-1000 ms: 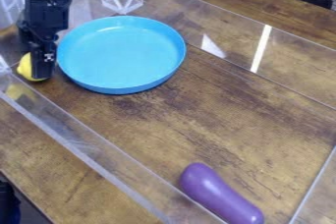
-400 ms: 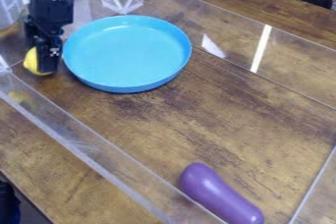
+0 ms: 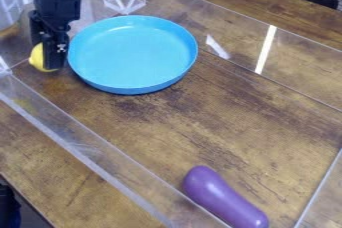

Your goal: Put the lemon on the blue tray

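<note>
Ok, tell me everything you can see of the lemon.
The lemon is a small, smooth, bright yellow fruit at the far left of the wooden table, just left of the blue tray's rim and not on it. Only its left part shows: the black hand, pointing down and shut on it, covers the rest. Its surface looks plain and glossy, like plastic, though it is too small to be sure. Whether it rests on the table or is lifted just clear cannot be told.

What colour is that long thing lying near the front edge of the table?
Purple. The eggplant-shaped thing shows clearly at the bottom of the camera view.
</note>
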Controlling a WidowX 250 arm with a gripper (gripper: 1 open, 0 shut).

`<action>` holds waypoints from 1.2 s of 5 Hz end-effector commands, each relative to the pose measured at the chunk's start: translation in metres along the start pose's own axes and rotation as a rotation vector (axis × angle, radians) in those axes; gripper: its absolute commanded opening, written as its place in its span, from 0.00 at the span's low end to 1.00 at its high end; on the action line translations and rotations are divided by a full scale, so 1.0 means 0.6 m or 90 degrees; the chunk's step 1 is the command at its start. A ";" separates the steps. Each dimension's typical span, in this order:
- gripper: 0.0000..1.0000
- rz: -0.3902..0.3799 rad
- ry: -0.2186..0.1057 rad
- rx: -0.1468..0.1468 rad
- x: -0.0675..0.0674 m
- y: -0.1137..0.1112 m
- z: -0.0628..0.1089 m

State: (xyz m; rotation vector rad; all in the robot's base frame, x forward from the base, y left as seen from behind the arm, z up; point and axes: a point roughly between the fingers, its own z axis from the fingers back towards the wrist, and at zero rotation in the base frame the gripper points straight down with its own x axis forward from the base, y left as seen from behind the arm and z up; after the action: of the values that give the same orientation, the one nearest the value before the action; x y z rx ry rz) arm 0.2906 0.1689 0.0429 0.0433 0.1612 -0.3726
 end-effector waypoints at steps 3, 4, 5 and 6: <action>0.00 -0.016 -0.011 0.037 0.025 0.001 0.035; 0.00 -0.014 -0.009 0.041 0.026 0.002 0.042; 0.00 -0.012 -0.007 0.045 0.027 0.005 0.046; 0.00 -0.013 -0.004 0.046 0.027 0.008 0.047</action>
State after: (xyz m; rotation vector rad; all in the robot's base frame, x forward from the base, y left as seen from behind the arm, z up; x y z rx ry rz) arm 0.2990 0.1656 0.0521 0.0744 0.1874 -0.3864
